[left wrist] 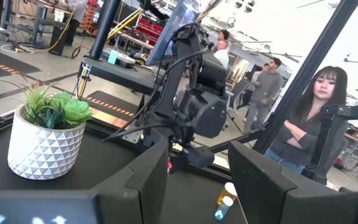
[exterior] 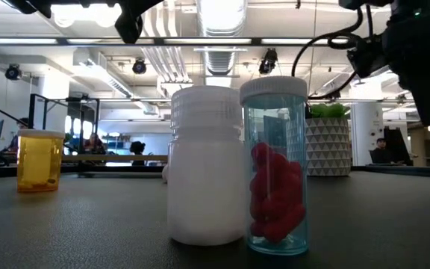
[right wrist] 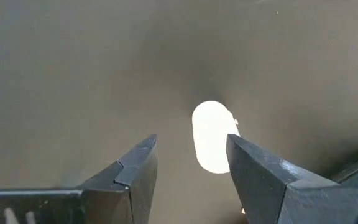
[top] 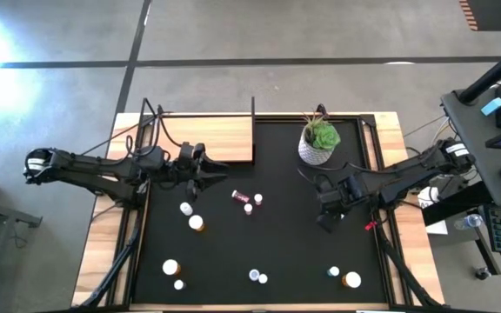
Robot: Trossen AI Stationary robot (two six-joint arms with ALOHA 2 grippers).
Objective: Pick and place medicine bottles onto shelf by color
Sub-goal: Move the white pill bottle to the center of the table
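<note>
Sorting barely off the ground, judging by the flat light-wood shelf board [top: 220, 139] at the edge of the black mat [top: 294, 252] with no bottle on it. Tiny medicine bottles [top: 197, 223] scattered all over the mat: an orange one and a white one near the left arm, a magenta one [top: 239, 197] lying down mid-mat, more strung along the opposite edge from the shelf. Looks like the reach-for-a-pick step. Right claw [top: 327, 219] hanging low over the mat near the white-potted green plant [top: 319, 141], spread apart and gripping nothing, with a pale oval blob [right wrist: 211, 137] on the mat right between the fingers in the wrist view. Bottle or glare, can't tell. Left claw [top: 209, 184] parked just beside the shelf, also spread and empty. Next up, probably: drop the right claw straight down, centre on the target, squeeze gently (small, round, likely to roll), then carry across to the shelf and group by colour.
</note>
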